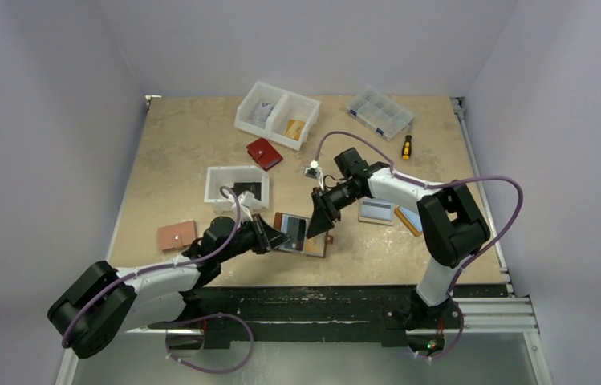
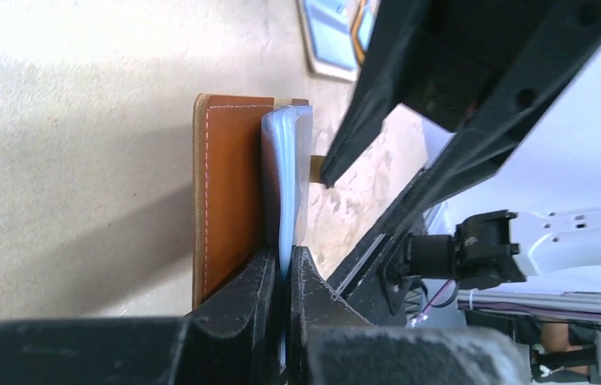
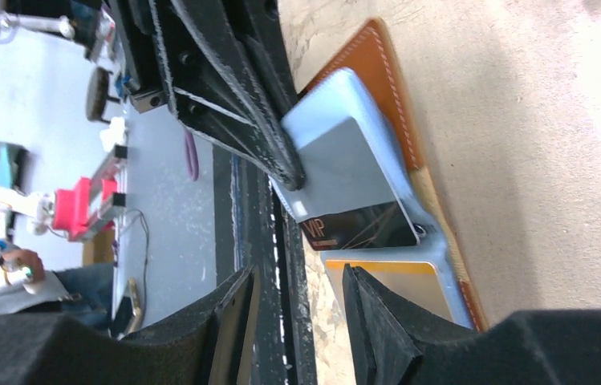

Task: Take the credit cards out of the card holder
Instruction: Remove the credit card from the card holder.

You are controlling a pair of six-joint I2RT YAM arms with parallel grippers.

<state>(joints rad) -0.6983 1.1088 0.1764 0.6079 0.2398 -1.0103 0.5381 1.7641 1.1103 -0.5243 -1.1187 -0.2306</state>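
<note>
Holder pinned, we're ready to pull
Our left gripper [image 2: 283,255] clamps the card holder [image 2: 229,184]; right gripper [image 3: 298,277] (jaws apart) next needs the VIP card [image 3: 361,228] ahead.

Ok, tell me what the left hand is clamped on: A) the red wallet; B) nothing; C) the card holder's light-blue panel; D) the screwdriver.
C: the left wrist view shows the left hand pinching the light-blue panel of the card holder.

Left arm [image 1: 156,281] and right arm [image 1: 393,186]: white shells, black joints, looping purple cables [image 1: 519,200]; left gripper [image 2: 284,257], right gripper [image 3: 301,277] black, wedge-fingered
</note>
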